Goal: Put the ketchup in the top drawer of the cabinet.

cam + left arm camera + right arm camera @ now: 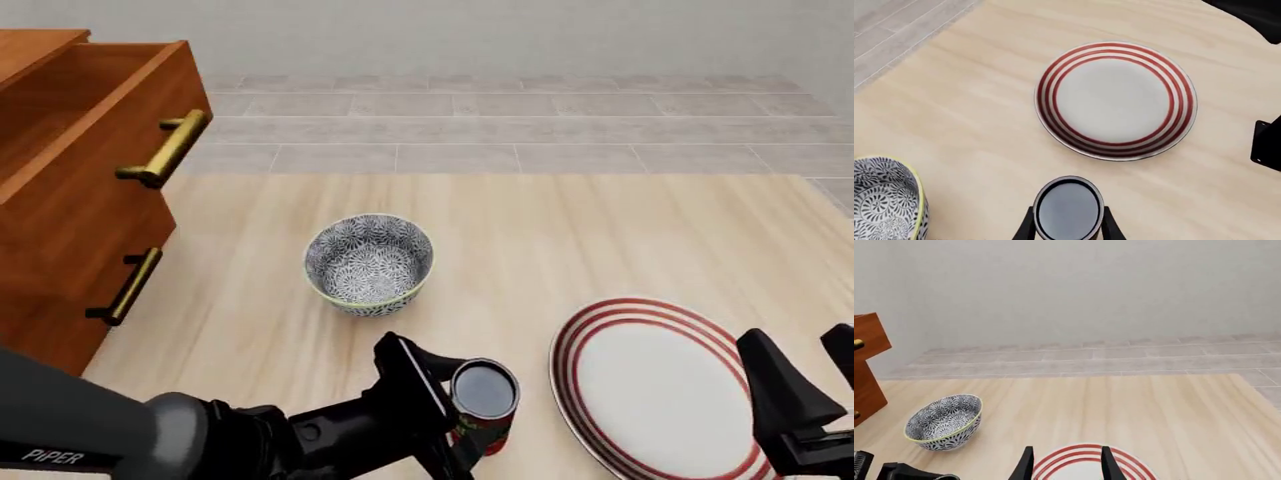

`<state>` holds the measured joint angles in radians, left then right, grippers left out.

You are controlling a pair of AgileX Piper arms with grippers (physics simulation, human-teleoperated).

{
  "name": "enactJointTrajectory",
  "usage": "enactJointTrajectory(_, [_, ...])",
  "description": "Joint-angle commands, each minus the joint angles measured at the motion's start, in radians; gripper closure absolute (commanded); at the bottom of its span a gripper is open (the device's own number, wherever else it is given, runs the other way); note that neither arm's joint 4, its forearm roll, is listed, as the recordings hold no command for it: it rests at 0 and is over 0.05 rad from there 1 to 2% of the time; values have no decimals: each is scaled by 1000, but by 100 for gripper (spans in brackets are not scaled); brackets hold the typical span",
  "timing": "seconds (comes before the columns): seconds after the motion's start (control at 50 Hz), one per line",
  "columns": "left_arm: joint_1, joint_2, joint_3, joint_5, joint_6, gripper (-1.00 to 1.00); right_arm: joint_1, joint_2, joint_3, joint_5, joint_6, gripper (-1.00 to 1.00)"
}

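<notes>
The ketchup (483, 398), a small red-labelled can with a dark grey top, stands at the table's front middle, between the bowl and the plate. My left gripper (454, 412) is shut on it, one finger on each side. In the left wrist view the can's top (1067, 206) sits between the fingers (1029, 227). The cabinet (60, 250) stands at the far left. Its top drawer (94, 120) is pulled open, with the brass handle (167, 148) on its front. My right gripper (810, 375) is open and empty over the plate's right edge; it also shows in the right wrist view (1067, 465).
A grey patterned bowl (370, 260) stands behind the can, between it and the cabinet. A red-ringed white plate (654, 385) lies right of the can. The lower drawer front (127, 285) is shut. Tiled floor lies beyond the table's far edge.
</notes>
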<state>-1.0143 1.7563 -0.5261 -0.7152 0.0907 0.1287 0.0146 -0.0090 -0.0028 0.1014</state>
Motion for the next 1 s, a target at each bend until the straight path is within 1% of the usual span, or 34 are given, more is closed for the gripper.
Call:
enactJointTrajectory(0.02, [1,-45,9,19,25,100,1,2,2,-2,0,-100])
enactJointTrajectory(0.1, [5,-95,26,35,30,100,1,-1,-1,3,-1,-100])
enactJointTrajectory(0.16, [9,-157,48,53,51,100,1,0,-2,3,0,-100])
enactJointTrajectory(0.22, [7,-231,55,102,49,100,2,-1,2,0,0,-100])
enactJointTrajectory(0.24, [9,-276,55,141,42,100,0,1,1,0,-2,-100])
enactJointTrajectory(0.28, [10,-281,56,144,45,100,-1,1,1,0,-2,-100])
enactJointTrajectory(0.3, [16,-306,58,161,51,100,-1,0,-2,3,-1,-100])
enactJointTrajectory(0.34, [18,-325,55,185,34,100,-2,-3,-6,9,-1,-100])
enactJointTrajectory(0.38, [25,-355,60,207,44,100,-7,-3,-12,14,-1,-100])
enactJointTrajectory(0.46, [21,-450,57,286,47,100,-5,-6,-20,21,4,-100])
enactJointTrajectory(0.48, [13,-476,49,313,33,100,-5,-11,-14,20,12,-100])
enactJointTrajectory(0.5, [14,-494,45,332,33,100,-6,-8,-18,14,40,-100])
enactJointTrajectory(0.52, [14,-495,45,333,33,100,-6,-8,-18,14,40,-100])
enactJointTrajectory(0.54, [17,-513,41,351,28,100,-7,-10,-20,13,58,-100])
enactJointTrajectory(0.56, [22,-540,31,385,-10,100,-9,-10,-25,20,47,-100])
enactJointTrajectory(0.6, [30,-590,13,448,-43,100,-11,-12,-29,25,38,-100])
enactJointTrajectory(0.64, [49,-634,10,486,-29,100,-13,-13,-33,26,46,-100])
enactJointTrajectory(0.68, [62,-680,2,532,-35,100,-14,-13,-33,26,42,-100])
enactJointTrajectory(0.74, [56,-718,-16,580,-42,100,-14,-13,-34,27,40,-100])
enactJointTrajectory(0.78, [51,-769,-35,633,-84,100,-10,-13,-35,28,38,-100])
enactJointTrajectory(0.82, [54,-799,-45,668,-100,100,-8,-13,-34,27,39,-100])
enactJointTrajectory(0.86, [55,-825,-41,686,-71,100,-6,-13,-32,27,38,-100])
enactJointTrajectory(0.88, [57,-837,-41,695,-76,100,-6,-13,-32,27,38,-100])
enactJointTrajectory(0.9, [56,-849,-39,705,-63,100,-6,-13,-33,28,39,-100])
enactJointTrajectory(1.0, [59,-881,-44,742,-53,100,-10,-12,-30,26,37,-100])
